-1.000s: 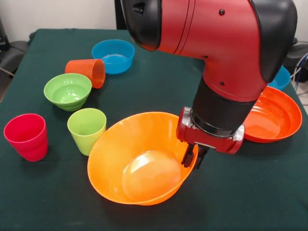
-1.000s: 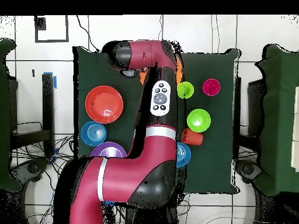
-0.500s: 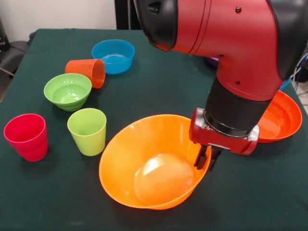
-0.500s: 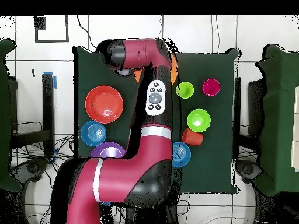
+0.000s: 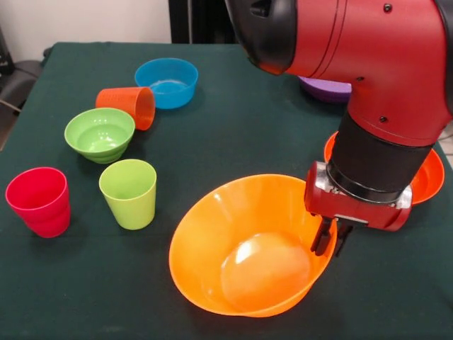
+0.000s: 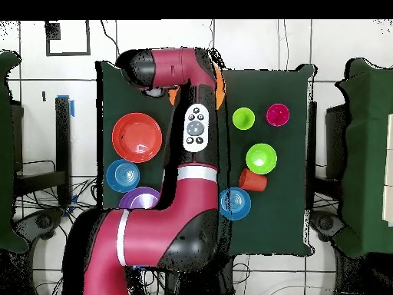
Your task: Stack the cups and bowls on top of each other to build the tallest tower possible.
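My gripper (image 5: 328,239) is shut on the right rim of the big yellow-orange bowl (image 5: 241,248), which is tilted toward the camera near the table's front edge. In the overhead view only an edge of this bowl (image 6: 219,83) shows beside the arm. The lime green cup (image 5: 128,193) and pinkish red cup (image 5: 39,201) stand upright at the left. The orange cup (image 5: 129,106) lies on its side beside the small green bowl (image 5: 99,134). A small blue bowl (image 5: 167,82) stands behind them. The wide red-orange bowl (image 5: 428,172) and purple bowl (image 5: 324,90) lie behind the arm.
The arm (image 6: 196,138) covers the table's middle in the overhead view. A second small blue bowl (image 6: 122,175) sits near the red-orange bowl (image 6: 137,137) and purple bowl (image 6: 143,200). The green cloth table (image 5: 248,127) ends close to the held bowl.
My gripper has dragged the big yellow-orange bowl to the right in the front view, away from the lime green cup. The other cups and bowls have not moved.
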